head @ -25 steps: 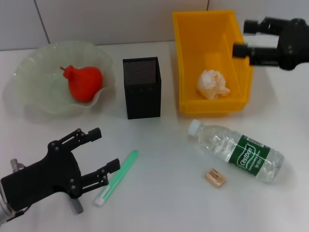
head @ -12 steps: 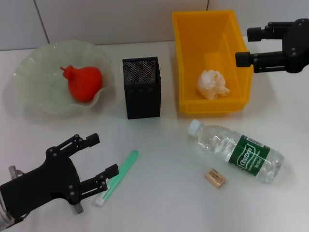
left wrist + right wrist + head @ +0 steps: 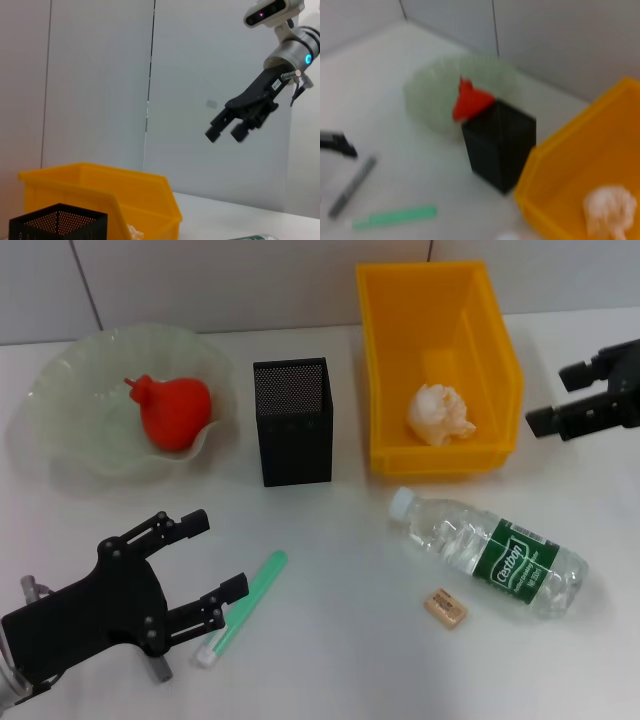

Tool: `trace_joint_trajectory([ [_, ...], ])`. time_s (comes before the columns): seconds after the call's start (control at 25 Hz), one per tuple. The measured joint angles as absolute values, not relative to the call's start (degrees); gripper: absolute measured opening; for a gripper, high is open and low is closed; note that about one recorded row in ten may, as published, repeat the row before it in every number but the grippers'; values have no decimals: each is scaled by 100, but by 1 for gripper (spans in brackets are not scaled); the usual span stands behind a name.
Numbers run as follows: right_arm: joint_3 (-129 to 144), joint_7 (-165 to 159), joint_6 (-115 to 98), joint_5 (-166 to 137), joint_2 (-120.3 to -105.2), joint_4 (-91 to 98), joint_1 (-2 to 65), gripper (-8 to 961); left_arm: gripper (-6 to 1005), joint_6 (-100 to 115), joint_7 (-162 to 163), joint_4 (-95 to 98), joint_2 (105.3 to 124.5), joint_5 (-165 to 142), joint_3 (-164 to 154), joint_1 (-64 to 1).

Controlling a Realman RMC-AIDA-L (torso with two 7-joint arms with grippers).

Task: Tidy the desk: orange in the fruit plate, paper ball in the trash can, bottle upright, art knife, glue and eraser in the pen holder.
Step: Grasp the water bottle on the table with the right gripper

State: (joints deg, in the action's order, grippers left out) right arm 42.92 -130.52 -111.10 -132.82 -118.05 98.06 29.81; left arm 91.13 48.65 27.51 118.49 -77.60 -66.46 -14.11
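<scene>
I judge the red orange and crumpled white paper ball done. My left gripper, wide open and empty, hovers beside the mint-green glue stick lying on the surface; next, the right one goes to the bottle. Right gripper hangs open, empty.

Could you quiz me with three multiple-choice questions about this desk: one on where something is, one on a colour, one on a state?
1. Where is the paper ball?
A. in the trash can
B. in the fruit plate
C. beside the eraser

2. What colour is the glue?
A. red
B. mint green
C. black

3. How is the bottle?
A. upright
B. lying on its side
C. inside the pen holder

Answers: 1 A, the white wad lies on the yellow bin's floor. 2 B, the stick is green with a white end. 3 B, it lies flat on the desk.
</scene>
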Motion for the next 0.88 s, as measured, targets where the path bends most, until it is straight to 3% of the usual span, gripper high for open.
trace_joint_trajectory([
  [0.24,4698,-13727,-12117,-14241,-11581,9534,3810,778,816,9116,4879,2751,11840,-7778,-6680,-1484],
  [0.36,4880,-13777,-12228,-14413,-11571,9307,3942,778,815,9102,4889,2751,11839,-7786,-6658,-1506],
  [0.88,6312,-13672,-11525,-15806,-11890,8583,3927,779,815,9073,4904,2751,11829,-7790,-6637,-1500],
])
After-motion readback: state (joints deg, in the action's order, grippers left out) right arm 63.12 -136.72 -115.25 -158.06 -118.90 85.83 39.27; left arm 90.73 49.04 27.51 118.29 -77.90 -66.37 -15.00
